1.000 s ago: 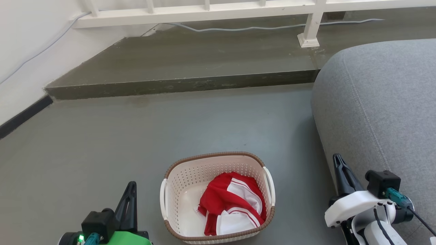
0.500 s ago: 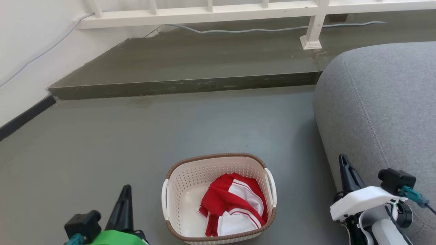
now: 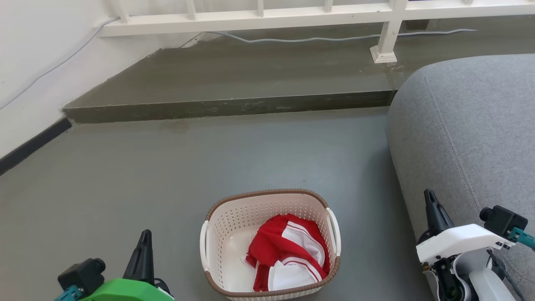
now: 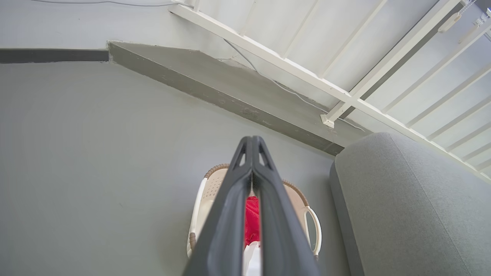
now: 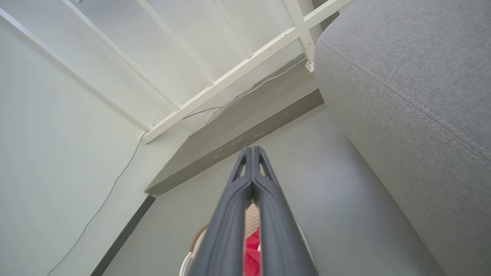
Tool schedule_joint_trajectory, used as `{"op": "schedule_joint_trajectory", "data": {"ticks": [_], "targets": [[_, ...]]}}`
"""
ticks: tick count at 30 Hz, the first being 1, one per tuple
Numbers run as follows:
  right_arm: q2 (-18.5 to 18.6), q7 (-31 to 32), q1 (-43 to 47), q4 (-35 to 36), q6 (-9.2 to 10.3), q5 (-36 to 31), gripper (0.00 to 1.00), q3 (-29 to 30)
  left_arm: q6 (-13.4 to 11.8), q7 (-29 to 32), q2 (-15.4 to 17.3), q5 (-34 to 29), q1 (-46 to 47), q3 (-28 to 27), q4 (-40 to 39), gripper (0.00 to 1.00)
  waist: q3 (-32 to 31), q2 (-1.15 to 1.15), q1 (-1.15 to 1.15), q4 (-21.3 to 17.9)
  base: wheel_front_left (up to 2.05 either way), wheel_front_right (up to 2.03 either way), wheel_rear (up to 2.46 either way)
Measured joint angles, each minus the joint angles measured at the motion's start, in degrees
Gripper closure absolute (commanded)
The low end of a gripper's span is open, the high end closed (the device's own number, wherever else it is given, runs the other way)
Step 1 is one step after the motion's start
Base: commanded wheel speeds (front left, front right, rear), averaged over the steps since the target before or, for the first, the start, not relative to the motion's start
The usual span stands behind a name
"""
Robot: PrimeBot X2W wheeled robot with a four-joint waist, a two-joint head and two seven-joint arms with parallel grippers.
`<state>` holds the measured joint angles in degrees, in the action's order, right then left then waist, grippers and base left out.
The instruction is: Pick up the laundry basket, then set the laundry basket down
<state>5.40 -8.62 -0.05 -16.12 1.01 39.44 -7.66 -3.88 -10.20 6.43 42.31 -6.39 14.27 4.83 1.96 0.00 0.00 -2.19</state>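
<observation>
Two hands are hovering low on either side of the laundry basket, touching nothing. The left hand and the right hand are each holding their fingers pressed together at the tips, gripping nothing. The laundry basket is sitting upright on the grey floor, between the hands and near the grey sofa. A red and white garment, possibly a sports shirt, is lying crumpled inside it, toward its right side.

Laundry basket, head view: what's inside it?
The laundry basket holds one crumpled red-and-white garment toward its right side; its left bottom is bare. Anything beneath the garment is covered.
</observation>
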Motion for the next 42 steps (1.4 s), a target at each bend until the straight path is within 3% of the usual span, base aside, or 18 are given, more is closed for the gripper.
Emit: {"op": "schedule_joint_trajectory", "data": {"ticks": [42], "targets": [[-1.62, 8.70, -1.85, 0.02, -4.63, 32.09, 1.00, 8.72, 5.68, 7.16, 0.05, 33.16, 4.40, -7.59, 5.19, 1.00, -1.09, 0.00, 0.00, 1.31, 0.00, 0.00, 0.00]]}}
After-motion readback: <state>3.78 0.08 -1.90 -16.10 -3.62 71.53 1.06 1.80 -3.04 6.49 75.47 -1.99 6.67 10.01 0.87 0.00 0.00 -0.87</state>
